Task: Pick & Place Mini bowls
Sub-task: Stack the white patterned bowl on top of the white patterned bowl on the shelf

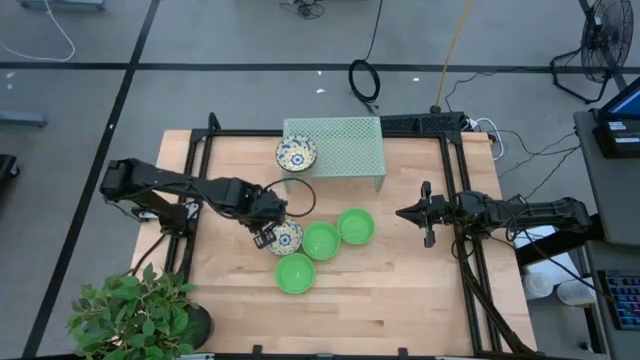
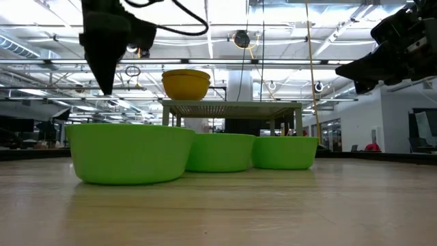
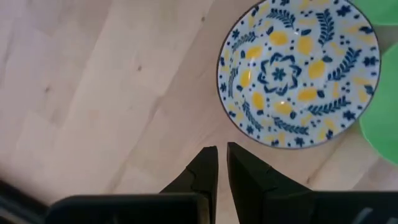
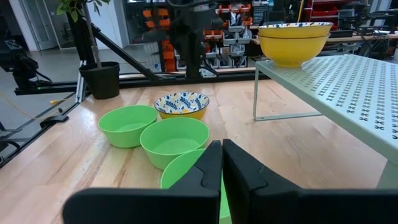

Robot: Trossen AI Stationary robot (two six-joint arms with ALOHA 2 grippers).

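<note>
One floral bowl [image 1: 286,237] [image 3: 298,74] [image 4: 181,104], white inside with a blue-and-yellow pattern and yellow outside, rests upright on the table. Three green bowls [image 1: 321,240] [image 1: 355,226] [image 1: 295,273] stand beside it. Two more floral bowls [image 1: 296,153] [image 4: 292,37] are stacked on the pale green mesh rack [image 1: 345,145]. My left gripper [image 1: 266,232] [image 3: 222,155] [image 2: 106,85] points down, shut, above the table just left of the floral bowl's rim, touching nothing. My right gripper [image 1: 403,212] [image 4: 222,152] waits shut, raised, to the right of the green bowls.
The mesh rack stands on legs at the table's far middle, with room beneath it. A potted plant [image 1: 135,310] sits at the near left corner. A black frame [image 1: 200,150] borders the table. Bare wood lies near and to the right of the bowls.
</note>
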